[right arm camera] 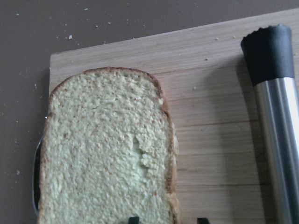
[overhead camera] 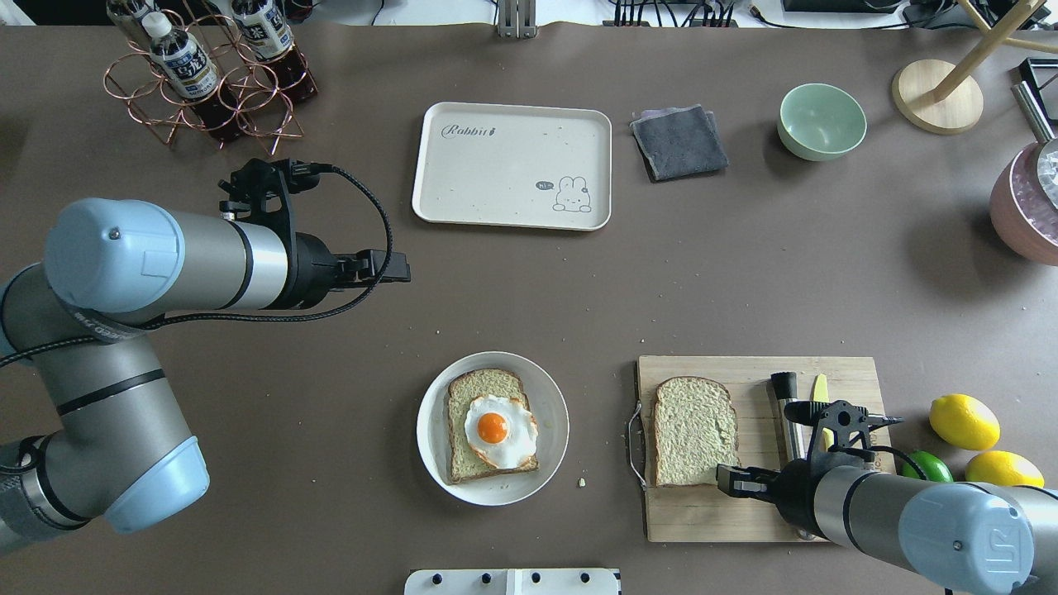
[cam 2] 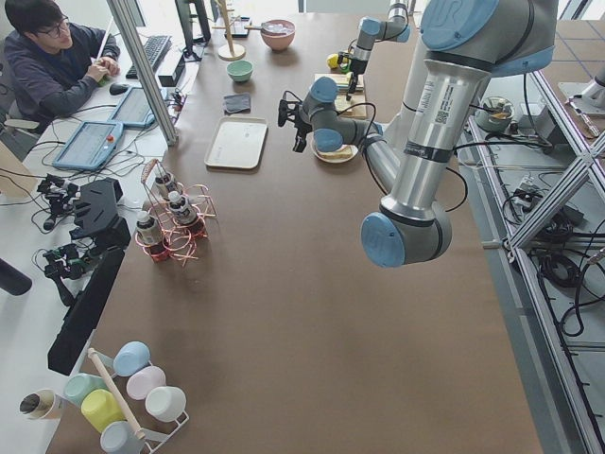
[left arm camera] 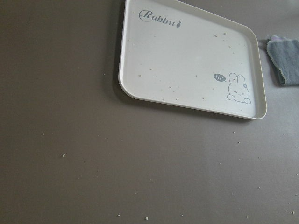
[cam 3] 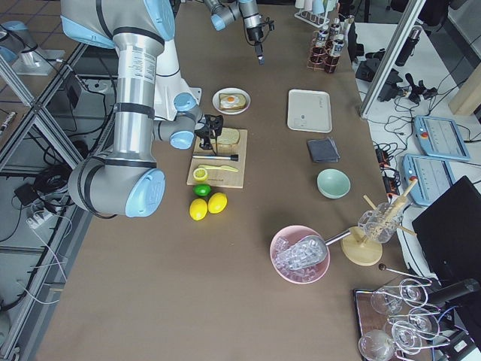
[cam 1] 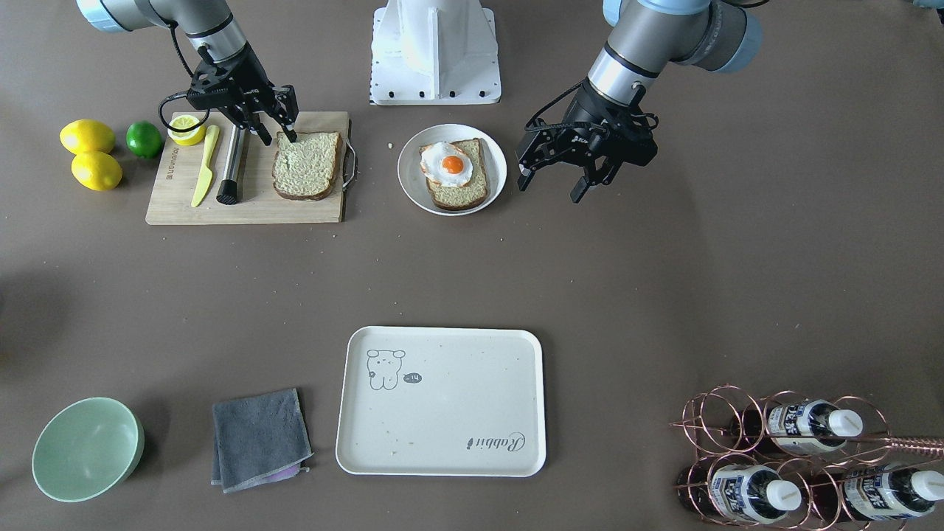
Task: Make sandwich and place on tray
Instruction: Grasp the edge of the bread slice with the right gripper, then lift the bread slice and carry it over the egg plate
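One bread slice (cam 1: 461, 190) with a fried egg (cam 1: 446, 164) on top lies on a round white plate (cam 1: 409, 173); they also show in the overhead view (overhead camera: 496, 430). A second bare slice (cam 1: 306, 164) (overhead camera: 694, 430) (right arm camera: 107, 149) lies on the wooden cutting board (cam 1: 243, 203). My right gripper (cam 1: 279, 135) (overhead camera: 731, 479) (right arm camera: 168, 219) is open, low over that slice's robot-side edge, its fingertips either side of a corner crust. My left gripper (cam 1: 553, 177) (overhead camera: 397, 266) is open and empty, raised beside the plate. The cream tray (cam 1: 442, 398) (overhead camera: 512, 165) (left arm camera: 187, 60) is bare.
On the board lie a steel, black-tipped tool (cam 1: 232, 166) (right arm camera: 275, 116), a yellow knife (cam 1: 204, 166) and a lemon half (cam 1: 186, 129). Two lemons (cam 1: 88, 151) and a lime (cam 1: 144, 139) sit beside it. A grey cloth (cam 1: 259, 439), green bowl (cam 1: 87, 448) and bottle rack (cam 1: 796, 457) flank the tray.
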`<move>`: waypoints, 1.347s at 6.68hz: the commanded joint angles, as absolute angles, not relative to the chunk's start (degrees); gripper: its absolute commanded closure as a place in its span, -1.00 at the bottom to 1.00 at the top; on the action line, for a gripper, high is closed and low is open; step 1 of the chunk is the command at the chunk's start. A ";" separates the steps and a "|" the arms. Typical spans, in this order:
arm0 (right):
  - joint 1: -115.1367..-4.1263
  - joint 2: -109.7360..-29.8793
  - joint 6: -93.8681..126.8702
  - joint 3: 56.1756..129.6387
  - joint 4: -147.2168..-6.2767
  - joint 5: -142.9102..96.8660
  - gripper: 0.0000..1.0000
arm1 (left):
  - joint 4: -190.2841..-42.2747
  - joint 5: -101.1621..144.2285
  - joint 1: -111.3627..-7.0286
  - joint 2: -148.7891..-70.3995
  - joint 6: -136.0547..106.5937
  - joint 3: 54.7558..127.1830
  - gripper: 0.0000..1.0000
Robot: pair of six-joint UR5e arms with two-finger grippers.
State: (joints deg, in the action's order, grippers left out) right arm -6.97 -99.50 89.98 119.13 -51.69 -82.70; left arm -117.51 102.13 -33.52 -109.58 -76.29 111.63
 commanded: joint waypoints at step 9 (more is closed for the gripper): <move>-15.40 -86.54 88.42 127.44 -60.15 -89.67 1.00 | -117.86 102.65 -33.57 -109.51 -76.29 112.24 -0.98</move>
